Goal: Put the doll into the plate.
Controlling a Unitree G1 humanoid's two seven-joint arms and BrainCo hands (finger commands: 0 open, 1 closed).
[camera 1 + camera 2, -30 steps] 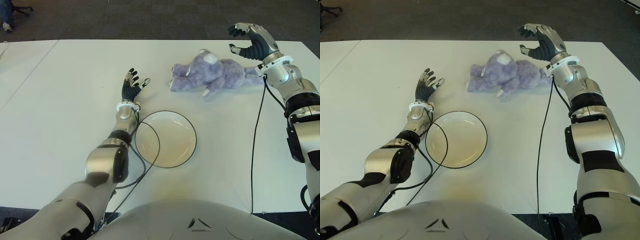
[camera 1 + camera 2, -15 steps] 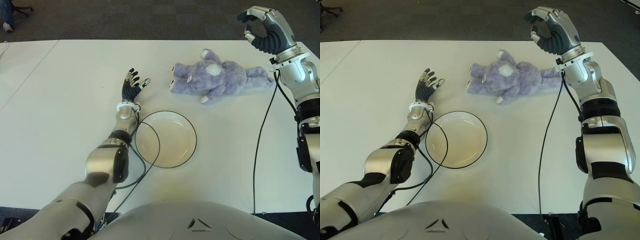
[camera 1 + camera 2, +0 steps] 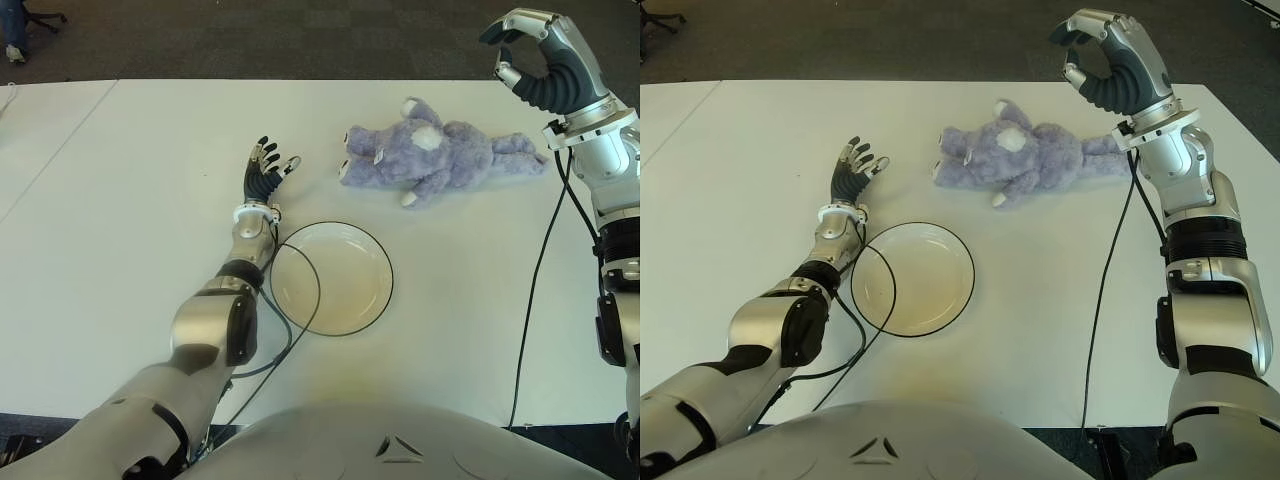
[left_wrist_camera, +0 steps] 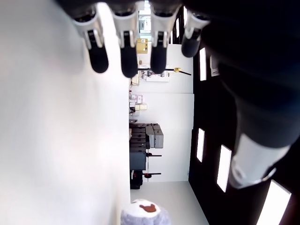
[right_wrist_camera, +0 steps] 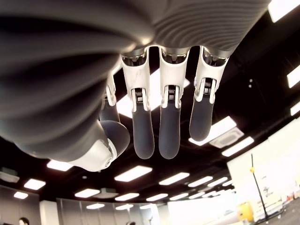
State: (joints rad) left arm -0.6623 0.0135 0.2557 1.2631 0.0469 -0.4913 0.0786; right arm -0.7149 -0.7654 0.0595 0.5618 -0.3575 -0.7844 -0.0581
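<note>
The purple plush doll (image 3: 430,155) lies on its side on the white table (image 3: 120,200), beyond the plate, feet to the left and head to the right. The white plate (image 3: 340,285) with a dark rim sits near the middle, holding nothing. My right hand (image 3: 535,60) hangs in the air above and to the right of the doll's head, fingers (image 5: 168,126) loosely bent, holding nothing. My left hand (image 3: 265,170) shows left of the doll and beyond the plate's left edge, fingers (image 4: 126,51) spread. One of the doll's feet (image 4: 145,215) shows at the edge of the left wrist view.
A black cable (image 3: 300,300) from my left arm loops over the plate's left side. Another black cable (image 3: 535,290) hangs from my right arm down across the table's right part. The table's far edge (image 3: 300,80) meets dark carpet.
My right hand has lifted up and to the right, away from the doll's head. The doll has rolled slightly, its ears now stretched to the right. The left hand has not moved.
</note>
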